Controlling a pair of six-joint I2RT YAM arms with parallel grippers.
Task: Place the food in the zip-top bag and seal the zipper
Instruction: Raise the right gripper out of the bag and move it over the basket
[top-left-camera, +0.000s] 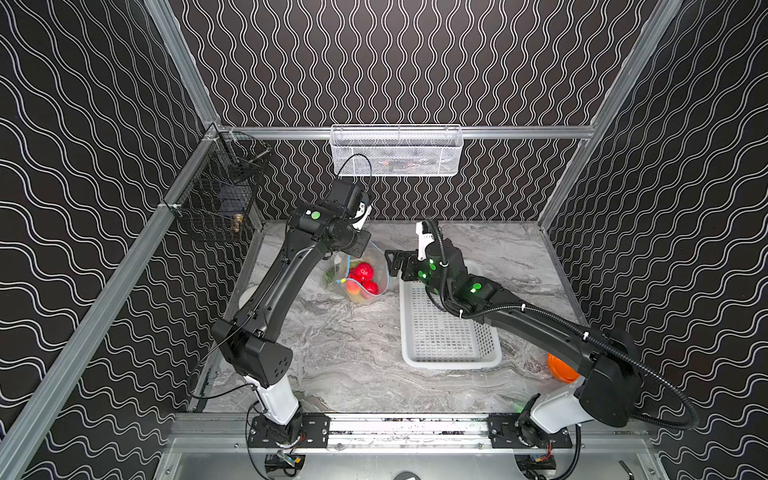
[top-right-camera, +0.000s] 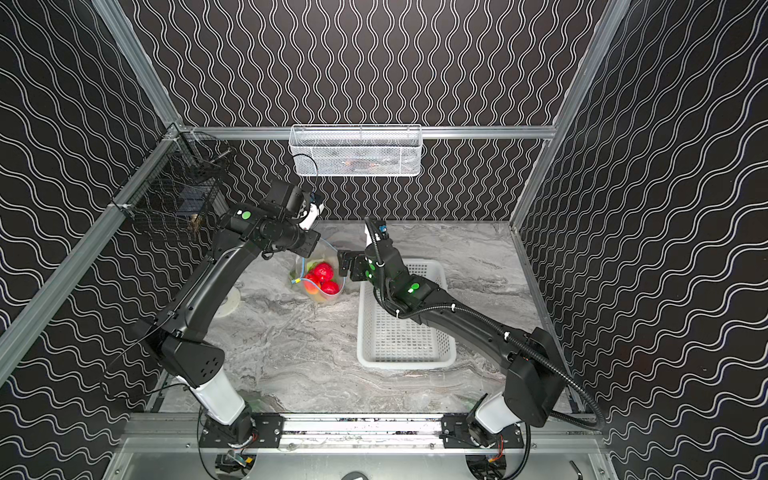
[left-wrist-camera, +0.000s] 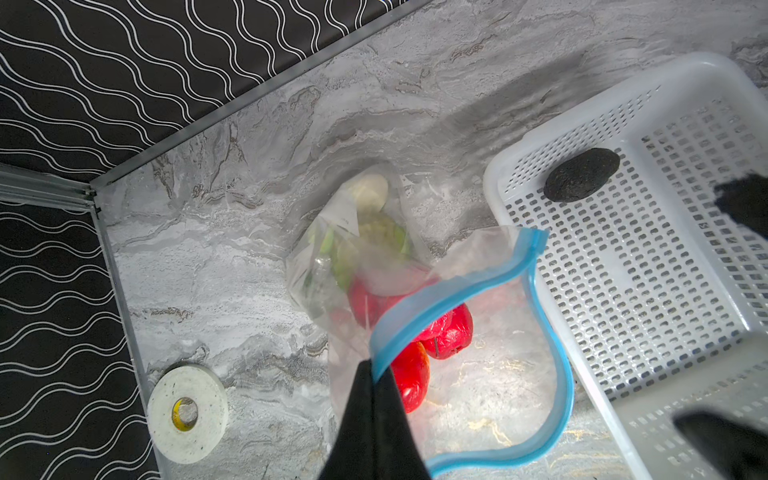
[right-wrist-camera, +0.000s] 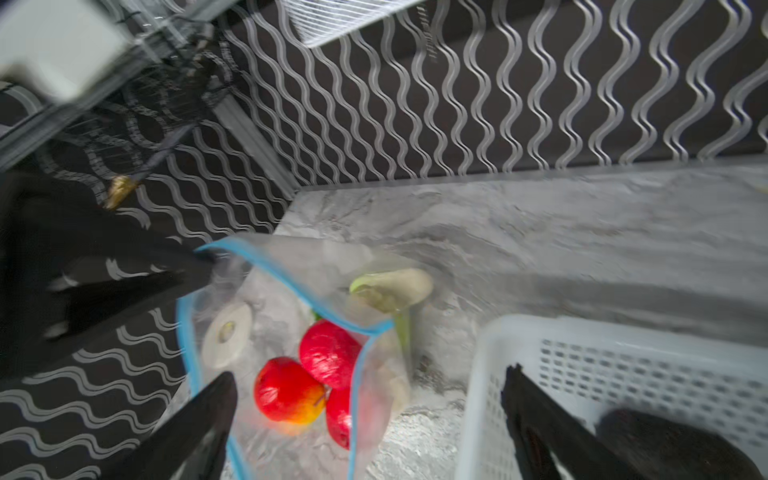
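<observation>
Clear plastic of the zip-top bag (left-wrist-camera: 490, 386) slumps on the marble table (top-left-camera: 353, 353), its mouth gaping upward. The left gripper (left-wrist-camera: 376, 368) holds it up at one spot, its jaws pinched tight on the light-blue zipper (left-wrist-camera: 457, 286). From that pinch the strip loops away in a wide open ring. A small yellow slider tab (top-left-camera: 341, 281) sits on the strip in both top views.

Just past the closed jaws, inside the bag, lie the red fruits (left-wrist-camera: 449, 332). Deeper in, farther from the jaws, are green pieces (left-wrist-camera: 374, 232) and a pale radish (left-wrist-camera: 370, 191).

The right gripper (right-wrist-camera: 370, 378) hovers at the side of the mouth opposite the pinch. Its jaws are spread wide and grip nothing. One finger (right-wrist-camera: 208, 415) is at the bag's rim and the other (right-wrist-camera: 536, 424) is over the white basket (left-wrist-camera: 519, 199).

A dark item (left-wrist-camera: 582, 174) lies in the basket, just beside that outer finger in the right wrist view. The basket stands just beside the bag. A tape roll (left-wrist-camera: 187, 411) lies on the table well apart from the left jaws, on the side away from the basket.
</observation>
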